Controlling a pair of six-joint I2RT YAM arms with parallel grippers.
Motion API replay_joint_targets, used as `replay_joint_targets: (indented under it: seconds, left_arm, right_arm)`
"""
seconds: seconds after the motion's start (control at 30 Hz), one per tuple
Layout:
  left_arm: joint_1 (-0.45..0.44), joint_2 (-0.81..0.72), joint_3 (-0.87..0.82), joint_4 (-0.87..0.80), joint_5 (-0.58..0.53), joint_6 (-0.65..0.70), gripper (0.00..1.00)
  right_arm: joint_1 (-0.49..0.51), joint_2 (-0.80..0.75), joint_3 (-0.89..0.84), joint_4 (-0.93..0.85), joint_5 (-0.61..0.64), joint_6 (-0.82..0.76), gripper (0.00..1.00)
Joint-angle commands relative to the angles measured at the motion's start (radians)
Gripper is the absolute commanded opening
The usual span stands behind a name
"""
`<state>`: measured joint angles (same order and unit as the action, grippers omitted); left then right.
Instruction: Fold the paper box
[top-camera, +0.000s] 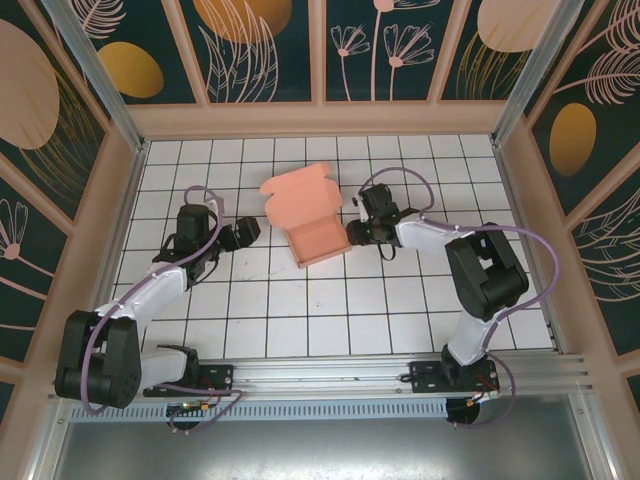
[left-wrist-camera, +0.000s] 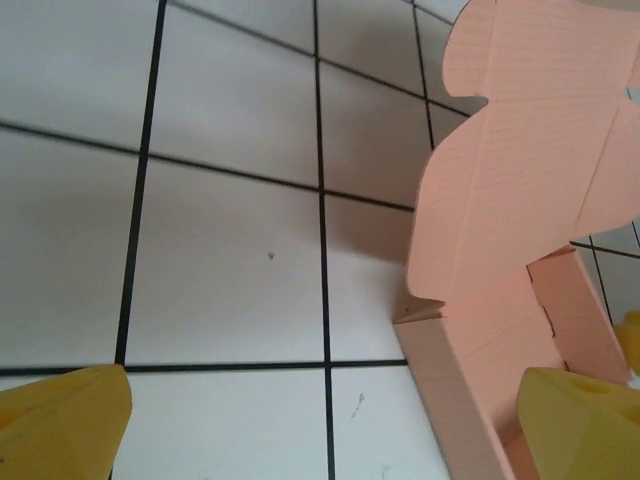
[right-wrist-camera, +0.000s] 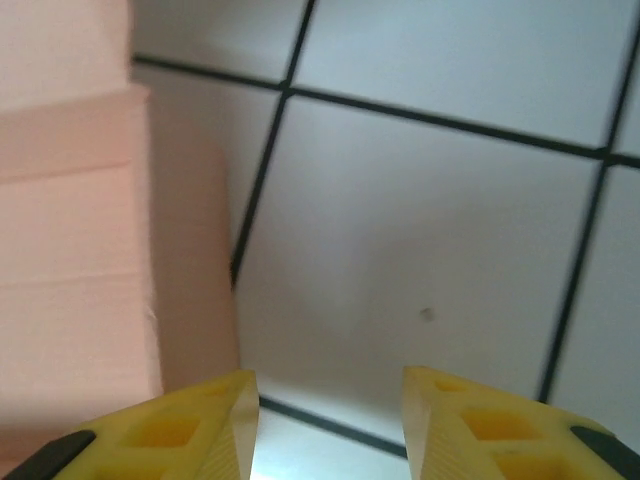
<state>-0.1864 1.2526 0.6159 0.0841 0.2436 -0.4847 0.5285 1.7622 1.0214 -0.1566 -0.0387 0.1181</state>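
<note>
The paper box (top-camera: 312, 222) is salmon-pink card, half formed, lying mid-table: a shallow tray with raised walls and a rounded lid flap (left-wrist-camera: 530, 170) spread out at its far side. My left gripper (top-camera: 251, 233) sits just left of the box, open wide. Its yellow fingers (left-wrist-camera: 62, 422) show low in the left wrist view, and the box's side wall (left-wrist-camera: 455, 395) runs down close to the right finger. My right gripper (top-camera: 353, 236) is at the box's right wall (right-wrist-camera: 70, 260), open, with only floor between its fingertips (right-wrist-camera: 512, 430).
The floor is white tile with a black grid (top-camera: 330, 310). Patterned enclosure walls stand on three sides (top-camera: 320, 115). An aluminium rail (top-camera: 330, 375) carrying both arm bases runs along the near edge.
</note>
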Motion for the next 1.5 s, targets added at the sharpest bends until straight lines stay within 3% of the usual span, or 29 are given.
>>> replay_joint_targets:
  seconds: [0.0, 0.2, 0.4, 0.47, 0.6, 0.87, 1.0, 1.07, 1.23, 1.47]
  left_arm:
    - [-0.003, 0.035, 0.091, 0.079, 0.02, 0.127, 0.97]
    - [-0.002, 0.218, 0.321, -0.077, 0.061, 0.294, 0.99]
    - [-0.002, 0.354, 0.496, -0.087, 0.108, 0.331, 0.98]
    - [-0.002, 0.367, 0.514, -0.088, 0.145, 0.35, 0.97]
    - [-0.002, 0.337, 0.479, -0.061, 0.158, 0.374, 0.98]
    - [-0.002, 0.251, 0.398, -0.073, 0.125, 0.434, 0.99]
    - [-0.002, 0.218, 0.368, -0.064, 0.122, 0.448, 0.99]
    - [-0.002, 0.208, 0.363, -0.067, 0.119, 0.455, 0.99]
    - [-0.002, 0.18, 0.331, -0.059, 0.14, 0.47, 0.99]
    - [-0.001, 0.148, 0.297, -0.035, 0.146, 0.503, 0.99]
  right_arm:
    - [0.013, -0.046, -0.032, 0.012, 0.018, 0.005, 0.43]
    - [-0.065, -0.162, -0.084, 0.052, -0.026, -0.039, 0.53]
    - [-0.161, -0.244, -0.111, 0.19, -0.294, -0.093, 0.62]
    - [-0.184, -0.219, -0.069, 0.2, -0.383, -0.107, 0.66]
    - [-0.198, -0.086, 0.089, 0.126, -0.444, -0.171, 0.68]
    - [-0.189, 0.202, 0.405, -0.027, -0.519, -0.239, 0.61]
    - [-0.178, 0.308, 0.528, -0.112, -0.565, -0.254, 0.4]
    - [-0.174, 0.332, 0.555, -0.136, -0.585, -0.264, 0.36]
    - [-0.172, 0.319, 0.53, -0.108, -0.586, -0.282, 0.0]
    - [-0.171, 0.169, 0.353, 0.06, -0.526, -0.325, 0.0]
